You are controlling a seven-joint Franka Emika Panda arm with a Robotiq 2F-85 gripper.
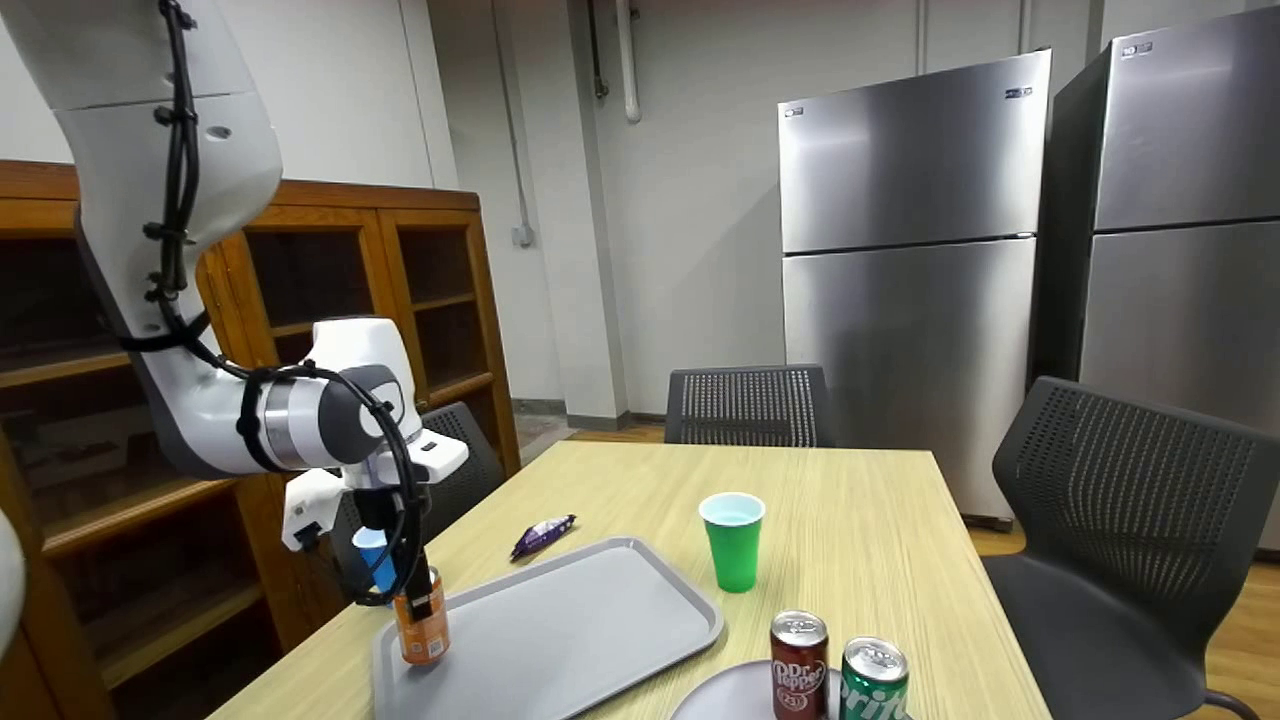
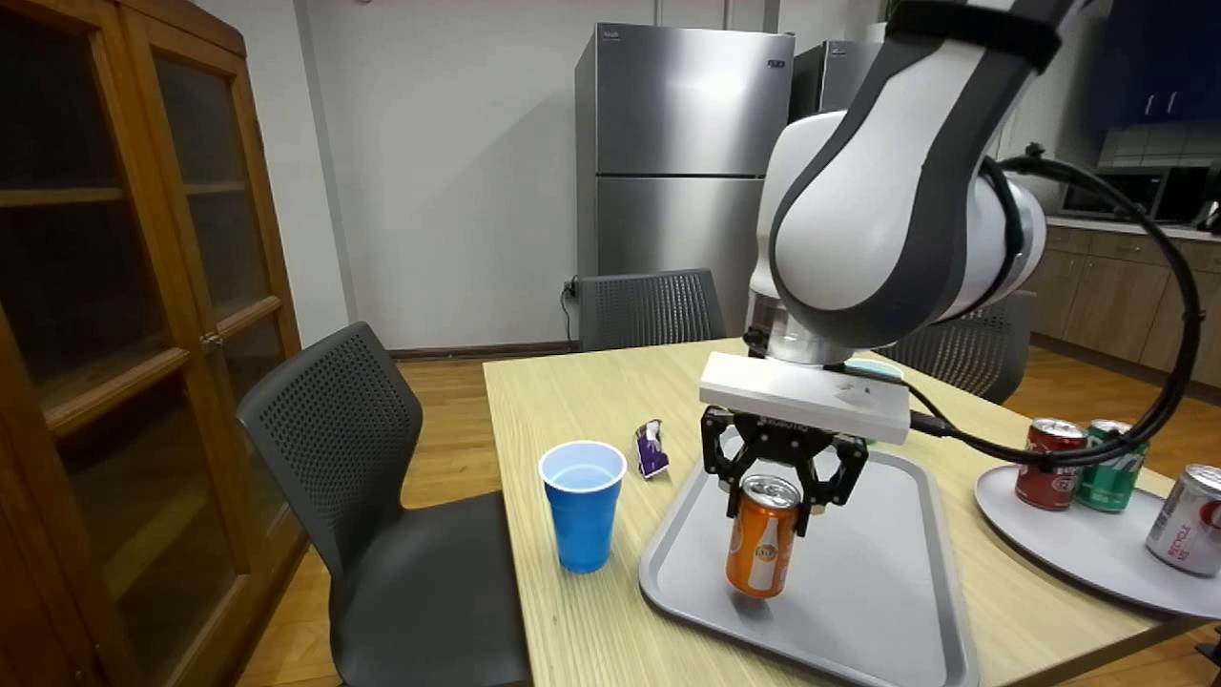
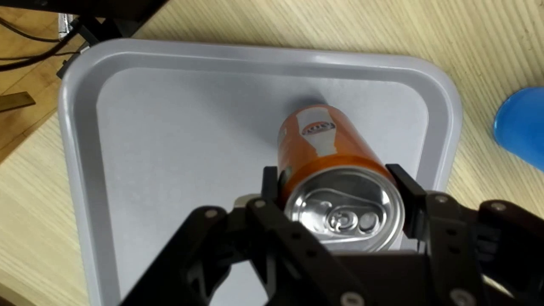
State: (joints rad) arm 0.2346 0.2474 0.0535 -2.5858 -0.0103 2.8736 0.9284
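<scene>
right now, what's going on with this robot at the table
A robot arm has its hand closed on the upper part of an orange can, over the gray tray. Whether the can's base touches the tray, I can't tell. A blue cup and a purple packet are on the table beside the tray.

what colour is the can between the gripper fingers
The can is mostly orange, with a silver top; it shows best in the wrist view.
</scene>
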